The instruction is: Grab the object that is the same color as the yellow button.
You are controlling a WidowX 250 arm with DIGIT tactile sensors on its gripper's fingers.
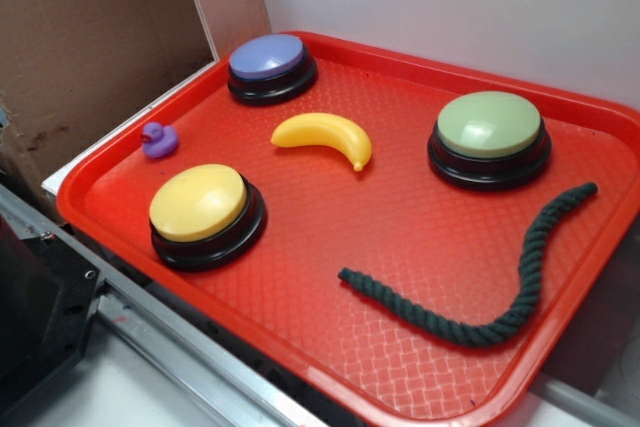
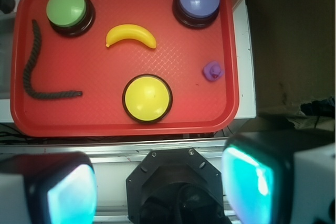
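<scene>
A glossy yellow toy banana [image 1: 325, 137] lies on the red tray [image 1: 400, 217] between the buttons; it also shows in the wrist view [image 2: 131, 36]. The yellow button [image 1: 203, 213] with a domed top on a black base sits at the tray's near left; in the wrist view [image 2: 147, 98] it is at the tray's near edge. My gripper [image 2: 160, 184] shows only in the wrist view. It is open and empty, high above and back from the tray, over the robot base. Its teal pads [image 2: 249, 184] stand wide apart.
A purple button [image 1: 270, 65], a green button [image 1: 489, 137], a tiny purple duck [image 1: 158, 139] and a dark green rope [image 1: 480, 287] also lie on the tray. Brown cardboard [image 1: 90, 37] stands at the left, a white wall behind. A metal rail [image 1: 180, 347] runs along the tray's near edge.
</scene>
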